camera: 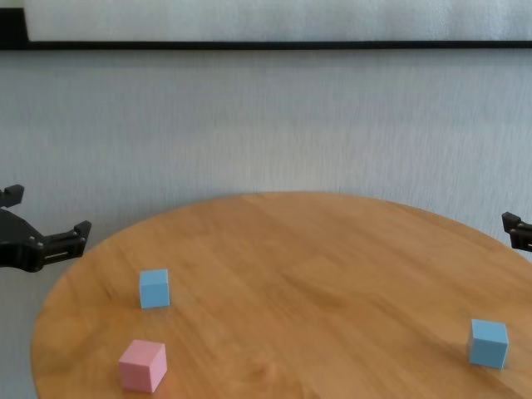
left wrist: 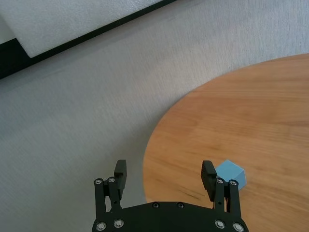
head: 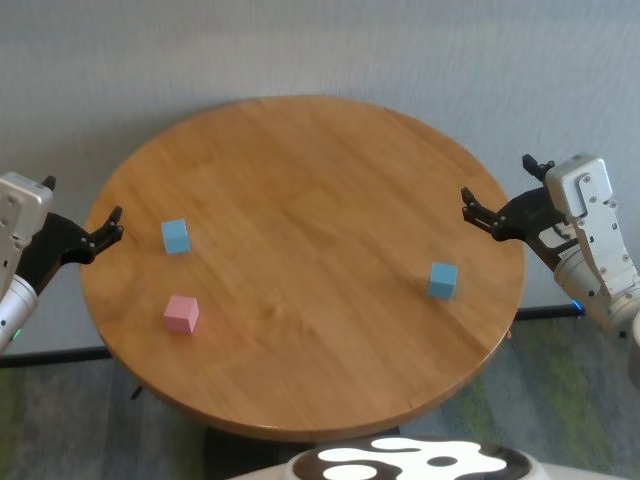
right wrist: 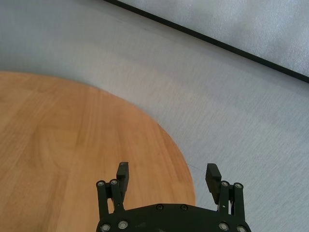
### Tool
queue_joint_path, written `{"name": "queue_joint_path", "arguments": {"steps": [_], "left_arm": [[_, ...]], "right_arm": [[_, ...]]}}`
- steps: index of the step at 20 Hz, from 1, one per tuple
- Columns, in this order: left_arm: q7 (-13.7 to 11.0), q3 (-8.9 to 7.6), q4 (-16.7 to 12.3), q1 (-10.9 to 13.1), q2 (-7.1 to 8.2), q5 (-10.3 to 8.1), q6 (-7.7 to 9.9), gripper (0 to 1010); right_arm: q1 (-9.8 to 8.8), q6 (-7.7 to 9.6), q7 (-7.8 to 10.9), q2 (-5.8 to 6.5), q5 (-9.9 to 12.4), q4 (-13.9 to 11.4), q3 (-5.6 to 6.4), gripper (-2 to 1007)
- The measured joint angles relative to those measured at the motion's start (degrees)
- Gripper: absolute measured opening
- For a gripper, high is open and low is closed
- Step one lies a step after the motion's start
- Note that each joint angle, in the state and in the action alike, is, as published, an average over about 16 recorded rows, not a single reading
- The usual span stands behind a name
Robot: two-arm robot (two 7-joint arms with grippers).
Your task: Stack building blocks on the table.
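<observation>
Head view is showing three small matte cubes sitting apart on the round light-brown wooden table [head: 320,170]: a light blue cube [head: 176,236] near the left edge, a pink cube [head: 181,313] just nearer the robot, and another light blue cube [head: 443,280] far right. The left gripper [head: 95,226] and right gripper [head: 497,192] are hovering at opposite table edges, fingers spread wide, holding nothing.

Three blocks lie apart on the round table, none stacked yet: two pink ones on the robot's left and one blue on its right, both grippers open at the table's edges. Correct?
Not quite. Only one block on the left is pink: the head view shows a pink block and a blue block there, plus another blue block on the right. The rest holds: nothing stacked on the table, left gripper and right gripper open at its edges.
</observation>
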Motion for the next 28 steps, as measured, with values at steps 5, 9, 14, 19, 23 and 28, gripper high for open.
{"name": "queue_joint_path", "arguments": {"steps": [5,9,14,19,23,28], "left_arm": [[0.00,0.00,0.00,0.00,0.00,0.00,0.00,1000],[0.00,0.00,0.00,0.00,0.00,0.00,0.00,1000],[0.00,0.00,0.00,0.00,0.00,0.00,0.00,1000],[0.00,0.00,0.00,0.00,0.00,0.00,0.00,1000],[0.00,0.00,0.00,0.00,0.00,0.00,0.00,1000],[0.00,0.00,0.00,0.00,0.00,0.00,0.00,1000]], "right_arm": [[0.00,0.00,0.00,0.00,0.00,0.00,0.00,1005],[0.00,0.00,0.00,0.00,0.00,0.00,0.00,1005],[0.00,0.00,0.00,0.00,0.00,0.00,0.00,1005],[0.00,0.00,0.00,0.00,0.00,0.00,0.00,1005],[0.00,0.00,0.00,0.00,0.00,0.00,0.00,1005],[0.00,0.00,0.00,0.00,0.00,0.00,0.00,1005]]}}
